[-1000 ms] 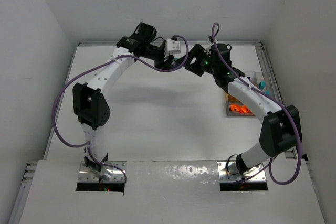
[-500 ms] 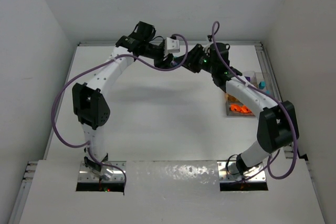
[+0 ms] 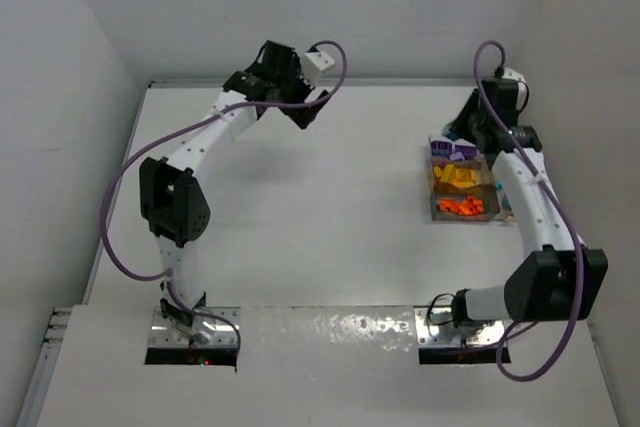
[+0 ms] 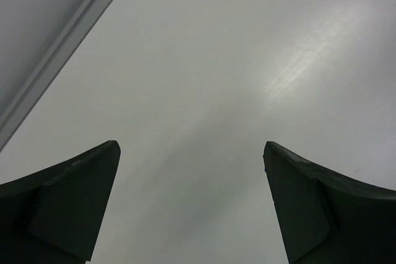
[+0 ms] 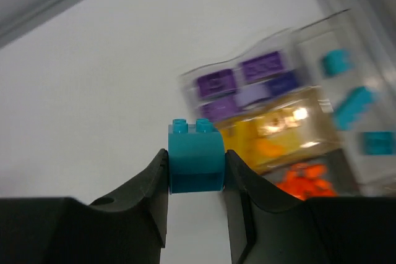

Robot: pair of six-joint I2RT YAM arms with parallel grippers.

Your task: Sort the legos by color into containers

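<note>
My right gripper (image 5: 195, 154) is shut on a teal lego (image 5: 195, 153), studs pointing away, and holds it above the table. In the top view the right gripper (image 3: 461, 130) hangs at the far left corner of the containers (image 3: 437, 215). These clear joined bins hold purple legos (image 5: 244, 78), yellow legos (image 5: 278, 131), orange legos (image 5: 303, 180) and teal legos (image 5: 352, 103). The picture there is blurred. At the back middle of the table my left gripper (image 3: 306, 113) is open, and only bare table shows between its fingers (image 4: 74, 202).
The table's back rail (image 4: 62, 35) runs close past the left gripper. White walls close in the table on three sides. A metal rail (image 3: 508, 117) lies along the right edge beside the containers.
The two grippers were close together at the back middle. The left gripper has opened and stayed there. The right arm has swung right to the containers, carrying the teal lego.
</note>
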